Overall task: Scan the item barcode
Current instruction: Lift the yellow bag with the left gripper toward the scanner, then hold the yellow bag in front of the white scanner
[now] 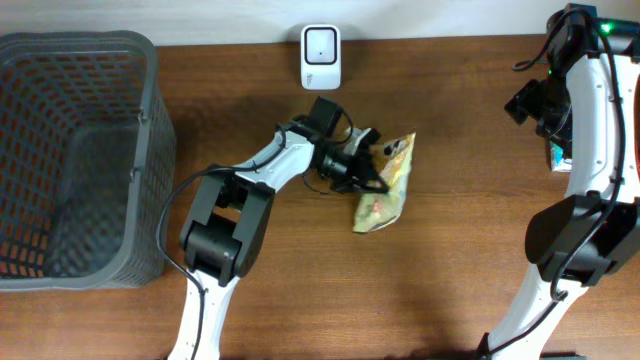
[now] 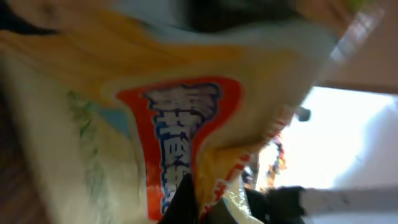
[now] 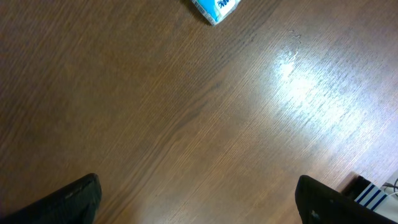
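Note:
The item is a yellow-green snack packet (image 1: 385,190) with a red label, held up off the table near its middle. My left gripper (image 1: 372,172) is shut on the packet's upper left edge. In the left wrist view the packet (image 2: 155,112) fills the frame, blurred, and a fold of it is pinched at my left gripper (image 2: 211,205). No barcode shows in any view. A white scanner (image 1: 320,55) stands at the back edge, just above the left arm. My right gripper (image 3: 199,199) is open over bare wood at the far right, its fingers (image 3: 68,199) wide apart and empty.
A large grey basket (image 1: 80,160) fills the left side of the table. A small blue and white pack (image 1: 557,155) lies by the right arm, and its corner (image 3: 216,7) shows at the top of the right wrist view.

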### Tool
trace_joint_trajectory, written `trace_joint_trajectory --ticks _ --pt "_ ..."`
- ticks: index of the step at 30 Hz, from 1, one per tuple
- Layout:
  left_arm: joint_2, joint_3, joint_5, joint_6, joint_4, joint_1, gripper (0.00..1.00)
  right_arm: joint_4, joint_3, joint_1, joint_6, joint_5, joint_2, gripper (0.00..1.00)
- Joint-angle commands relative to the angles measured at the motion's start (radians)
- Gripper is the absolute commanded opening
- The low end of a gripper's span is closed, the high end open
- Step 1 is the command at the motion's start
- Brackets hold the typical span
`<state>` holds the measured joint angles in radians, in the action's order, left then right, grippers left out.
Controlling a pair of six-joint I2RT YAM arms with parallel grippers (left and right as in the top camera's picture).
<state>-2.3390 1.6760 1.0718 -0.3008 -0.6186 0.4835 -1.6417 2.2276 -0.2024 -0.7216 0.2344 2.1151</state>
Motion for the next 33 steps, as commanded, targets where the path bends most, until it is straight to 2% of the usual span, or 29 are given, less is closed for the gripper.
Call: trace_joint_trajectory --ticks 1,2,3,5,7,8,10,14,15,16,17,19,20,21,22,25,27,28,29,33 --pt "0.000 0.039 -0.356 -0.002 -0.151 -0.079 0.07 0.000 -0.002 -0.001 0.004 0.002 0.003 0.99" --pt "0.000 0.063 -0.392 -0.001 -0.198 -0.093 0.09 0.000 -0.002 -0.001 0.004 0.002 0.003 0.99" --pt "0.000 0.101 -0.441 0.003 -0.261 -0.111 0.16 0.000 -0.002 -0.001 0.004 0.002 0.003 0.99" --pt "0.000 0.190 -0.513 0.022 -0.377 -0.136 0.12 0.000 -0.002 -0.001 0.004 0.002 0.003 0.99" --pt "0.000 0.277 -0.516 0.083 -0.462 -0.143 0.09 0.000 -0.002 -0.001 0.004 0.002 0.003 0.99" --pt "0.000 0.335 -0.516 0.117 -0.517 -0.142 0.10 0.000 -0.002 -0.001 0.004 0.002 0.003 0.99" --pt "0.000 0.427 -0.535 0.168 -0.607 -0.142 0.19 0.000 -0.002 -0.001 0.004 0.002 0.003 0.99" --pt "0.000 0.636 -0.738 0.167 -0.800 -0.140 0.25 0.000 -0.002 -0.001 0.004 0.002 0.003 0.99" --pt "0.000 0.670 -0.798 0.156 -0.825 -0.140 0.38 0.000 -0.002 -0.001 0.004 0.002 0.003 0.99" --pt "0.000 0.698 -0.925 0.085 -0.845 -0.140 0.51 0.000 -0.002 -0.001 0.004 0.002 0.003 0.99" --pt "0.000 0.705 -1.073 0.000 -0.848 -0.140 0.51 0.000 -0.002 -0.001 0.004 0.002 0.003 0.99" --pt "-0.003 0.695 -1.260 -0.093 -0.831 -0.143 0.77 0.000 -0.002 -0.001 0.004 0.002 0.003 0.99" --pt "-0.007 0.682 -1.308 -0.098 -0.790 -0.152 0.81 0.000 -0.002 -0.001 0.004 0.002 0.003 0.98" --pt "-0.012 0.674 -1.308 -0.077 -0.745 -0.159 0.86 0.000 -0.002 -0.001 0.004 0.002 0.003 0.99" --pt "-0.022 0.659 -1.298 0.007 -0.654 -0.169 0.86 0.000 -0.002 -0.001 0.004 0.002 0.003 0.99" --pt "-0.035 0.637 -1.265 0.131 -0.557 -0.177 0.86 0.000 -0.002 -0.001 0.004 0.002 0.003 0.99" --pt "-0.044 0.615 -1.166 0.259 -0.494 -0.181 0.92 0.000 -0.002 -0.001 0.004 0.002 0.003 0.99" --pt "-0.059 0.614 -1.097 0.337 -0.483 -0.184 0.98 0.000 -0.002 -0.001 0.004 0.002 0.003 0.99" --pt "-0.076 0.614 -1.044 0.404 -0.480 -0.187 1.00 0.000 -0.002 -0.001 0.004 0.002 0.003 0.99" --pt "-0.135 0.614 -0.890 0.559 -0.515 -0.197 0.99 0.000 -0.002 -0.001 0.004 0.002 0.003 0.99"
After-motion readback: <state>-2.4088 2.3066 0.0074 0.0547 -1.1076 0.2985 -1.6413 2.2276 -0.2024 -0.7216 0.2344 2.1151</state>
